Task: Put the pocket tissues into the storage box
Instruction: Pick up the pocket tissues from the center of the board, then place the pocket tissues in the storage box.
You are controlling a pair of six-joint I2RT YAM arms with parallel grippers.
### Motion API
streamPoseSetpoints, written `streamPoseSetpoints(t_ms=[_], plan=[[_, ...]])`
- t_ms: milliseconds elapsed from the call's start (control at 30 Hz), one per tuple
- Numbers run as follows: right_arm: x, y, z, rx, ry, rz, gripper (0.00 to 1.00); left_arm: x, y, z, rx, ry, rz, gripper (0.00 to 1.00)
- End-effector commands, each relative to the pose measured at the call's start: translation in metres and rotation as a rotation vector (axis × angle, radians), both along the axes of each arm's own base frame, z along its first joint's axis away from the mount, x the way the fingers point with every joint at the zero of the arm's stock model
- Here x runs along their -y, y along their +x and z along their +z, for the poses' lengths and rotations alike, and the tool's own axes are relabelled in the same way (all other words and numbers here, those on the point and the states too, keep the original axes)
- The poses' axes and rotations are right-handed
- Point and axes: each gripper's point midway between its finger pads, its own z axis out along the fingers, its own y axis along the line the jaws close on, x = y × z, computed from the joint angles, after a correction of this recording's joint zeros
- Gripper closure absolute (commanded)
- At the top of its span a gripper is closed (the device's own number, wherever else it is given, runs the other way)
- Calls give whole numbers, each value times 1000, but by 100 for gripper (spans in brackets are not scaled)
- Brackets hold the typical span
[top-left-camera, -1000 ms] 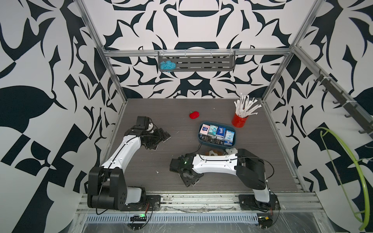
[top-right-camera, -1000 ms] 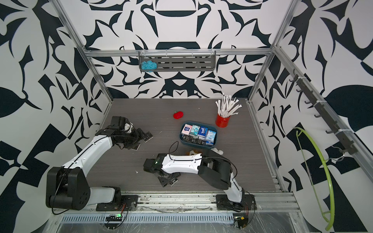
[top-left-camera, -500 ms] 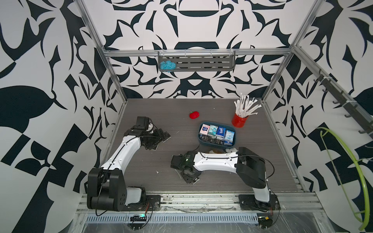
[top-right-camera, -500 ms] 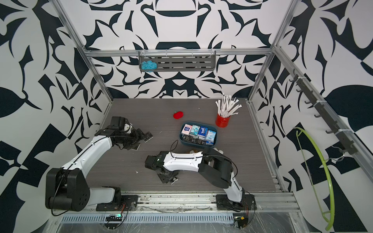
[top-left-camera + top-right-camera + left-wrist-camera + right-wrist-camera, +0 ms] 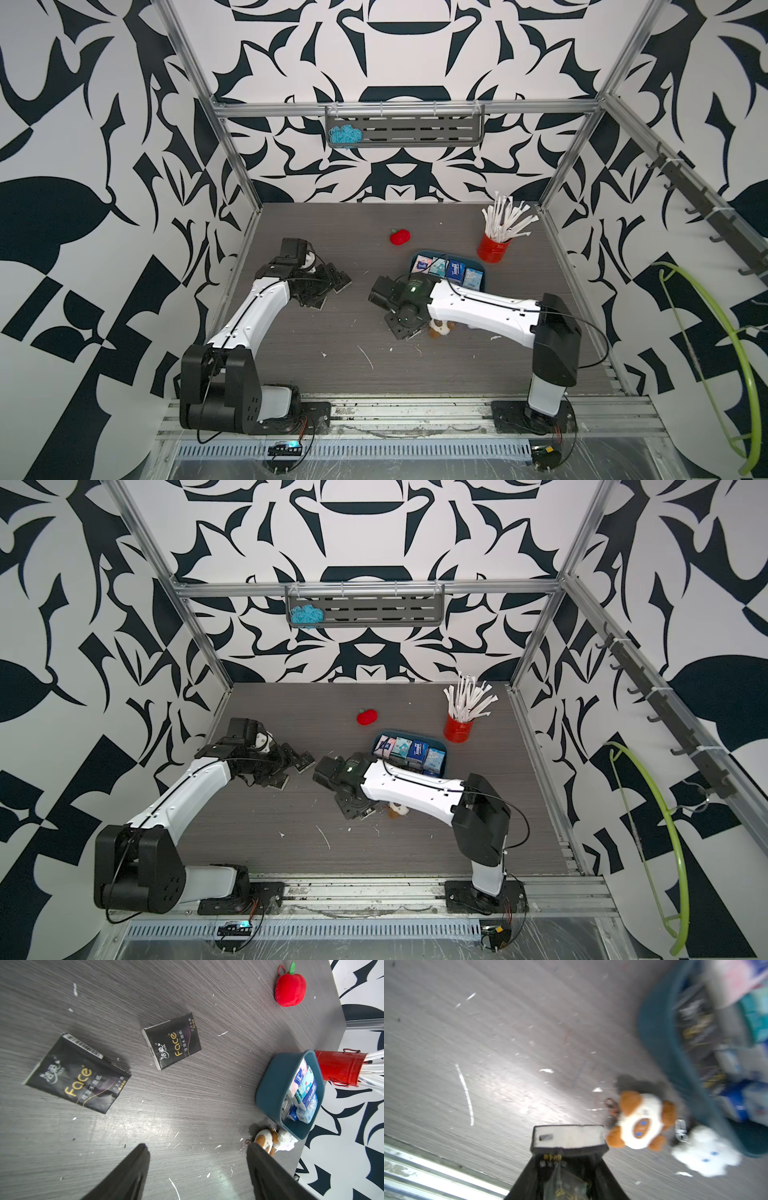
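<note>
On the grey table, the right claw holds a black tissue pack near the blue box.
The box stands beside the red cup and already holds a row of coloured packs on edge, with dark ones beside them. Free room looks scant, so a pack let go too high could perch on the others or slide over the rim. Two loose black packs lie flat before the left claw, which hangs wide and empty. The right claw seems to grip its pack short of one end, so the soft wrapper may sag or slip. Two small plush toys sit against the box's near wall, and a low approach could drag them along.
</note>
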Motion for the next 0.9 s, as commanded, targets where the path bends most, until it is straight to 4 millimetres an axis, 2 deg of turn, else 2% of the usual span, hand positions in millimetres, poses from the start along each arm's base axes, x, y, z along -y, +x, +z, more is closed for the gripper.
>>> streamPoseSetpoints(t_ms=[0, 200, 367, 600, 733, 867], plan=[[41, 22, 17, 32, -85, 6, 60, 1, 5, 6, 0, -9, -4, 20], [84, 63, 21, 43, -116, -52, 60, 2, 14, 8, -1, -9, 1, 20], [107, 96, 16, 52, -178, -53, 60, 1, 22, 10, -3, 1, 9, 20], [114, 134, 12, 82, -271, 39, 61, -2, 30, 8, -19, 20, 23, 20], [115, 140, -1, 63, -317, 91, 61, -4, 33, 8, -20, 33, 37, 20], [112, 135, -14, 16, -305, 103, 61, -7, 35, 8, -17, 44, 50, 20]])
